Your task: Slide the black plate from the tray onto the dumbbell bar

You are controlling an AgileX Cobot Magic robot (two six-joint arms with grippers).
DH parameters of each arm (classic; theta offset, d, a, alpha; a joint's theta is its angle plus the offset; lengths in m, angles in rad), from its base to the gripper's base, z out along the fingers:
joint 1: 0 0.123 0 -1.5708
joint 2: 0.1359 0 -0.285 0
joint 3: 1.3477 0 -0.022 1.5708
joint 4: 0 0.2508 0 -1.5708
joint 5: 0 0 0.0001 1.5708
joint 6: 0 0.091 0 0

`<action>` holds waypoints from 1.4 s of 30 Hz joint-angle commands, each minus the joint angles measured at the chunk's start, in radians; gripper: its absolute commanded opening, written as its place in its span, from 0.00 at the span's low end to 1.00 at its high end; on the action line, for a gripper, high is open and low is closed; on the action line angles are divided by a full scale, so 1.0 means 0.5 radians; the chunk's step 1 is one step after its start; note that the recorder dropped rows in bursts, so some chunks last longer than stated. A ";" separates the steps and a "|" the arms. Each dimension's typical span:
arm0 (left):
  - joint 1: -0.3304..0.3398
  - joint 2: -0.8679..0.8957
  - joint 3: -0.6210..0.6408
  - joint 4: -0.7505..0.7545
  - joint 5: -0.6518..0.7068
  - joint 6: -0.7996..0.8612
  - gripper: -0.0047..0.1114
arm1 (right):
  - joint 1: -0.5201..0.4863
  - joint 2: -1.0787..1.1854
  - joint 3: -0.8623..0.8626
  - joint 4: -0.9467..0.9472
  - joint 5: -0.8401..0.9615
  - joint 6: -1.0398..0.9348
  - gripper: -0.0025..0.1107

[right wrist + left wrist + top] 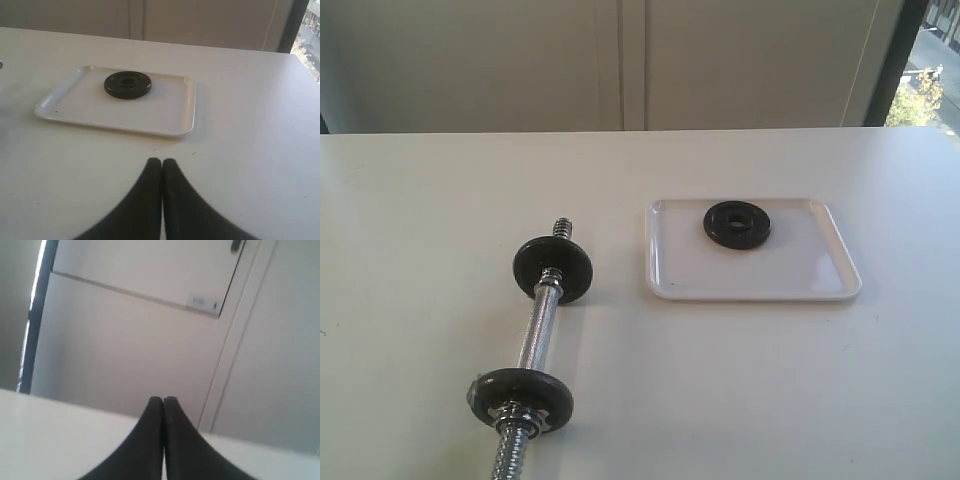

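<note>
The black plate [737,224] lies flat near the far edge of the white tray [800,282], right of the table's middle. In the right wrist view the same black plate [127,84] rests on the tray [75,110], well beyond my right gripper [162,162], which is shut and empty. The dumbbell bar [537,335] lies on the left, running toward the front edge, with two black discs on it and a bare threaded far end [563,229]. My left gripper [163,400] is shut and empty, facing the back wall. Neither gripper shows in the exterior view.
A chrome star collar nut [520,411] sits against the near disc on the bar. The white table [740,380] ends at a pale wall behind, with a window at the far right [920,70].
</note>
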 commanded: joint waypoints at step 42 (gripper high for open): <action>-1.196 2.743 -1.772 0.028 1.613 0.173 0.64 | 0.012 -0.010 0.012 0.002 -0.013 -0.023 0.02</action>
